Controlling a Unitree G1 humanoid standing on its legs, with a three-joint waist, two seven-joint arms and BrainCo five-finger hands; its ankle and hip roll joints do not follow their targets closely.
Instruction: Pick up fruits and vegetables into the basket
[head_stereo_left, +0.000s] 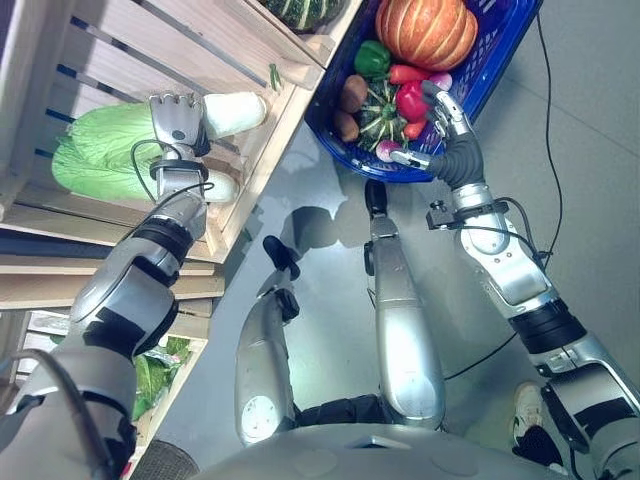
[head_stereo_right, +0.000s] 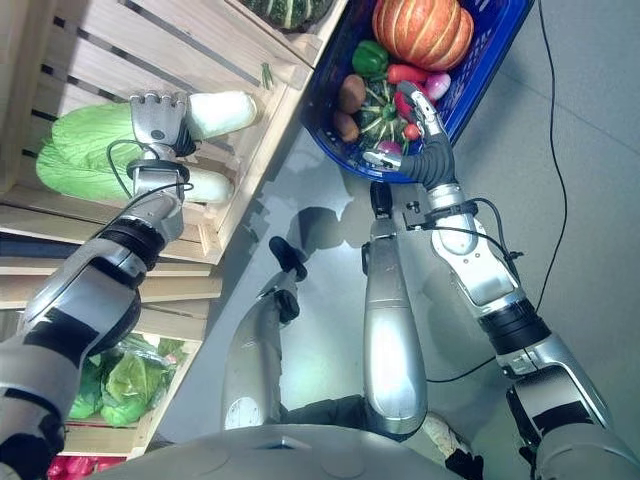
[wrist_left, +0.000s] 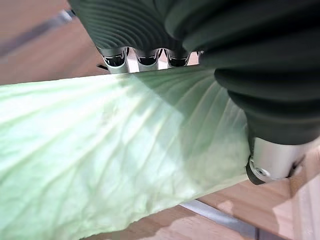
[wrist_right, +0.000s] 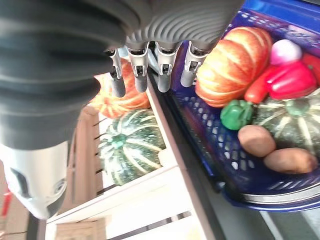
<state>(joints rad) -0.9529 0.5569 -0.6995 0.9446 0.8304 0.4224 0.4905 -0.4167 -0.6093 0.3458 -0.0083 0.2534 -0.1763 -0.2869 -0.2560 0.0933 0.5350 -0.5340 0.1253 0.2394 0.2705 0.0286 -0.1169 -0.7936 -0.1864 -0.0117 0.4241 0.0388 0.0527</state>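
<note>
Pale green ribbed napa cabbage (wrist_left: 115, 160) lies right against the left hand (head_stereo_left: 178, 120), fingers closed around it, gripping it. It lies lengthwise in the slatted wooden crate (head_stereo_left: 120, 60), white stem pointing toward the blue plastic basket (head_stereo_left: 500, 50). Right hand (head_stereo_left: 445, 115) hovers relaxed, fingers straight, over that basket's rim, orange ribbed pumpkin (head_stereo_left: 425, 30) inside.

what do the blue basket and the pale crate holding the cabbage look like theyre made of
The blue lattice basket looks like moulded plastic: its walls are a regular grid of small holes with a smooth, slightly glossy rim. The pale slatted crate appears to be unpainted light wood, matte, with separate boards, gaps between them and faint grain. The green leafy cabbage lies inside it, under the left hand.
</note>
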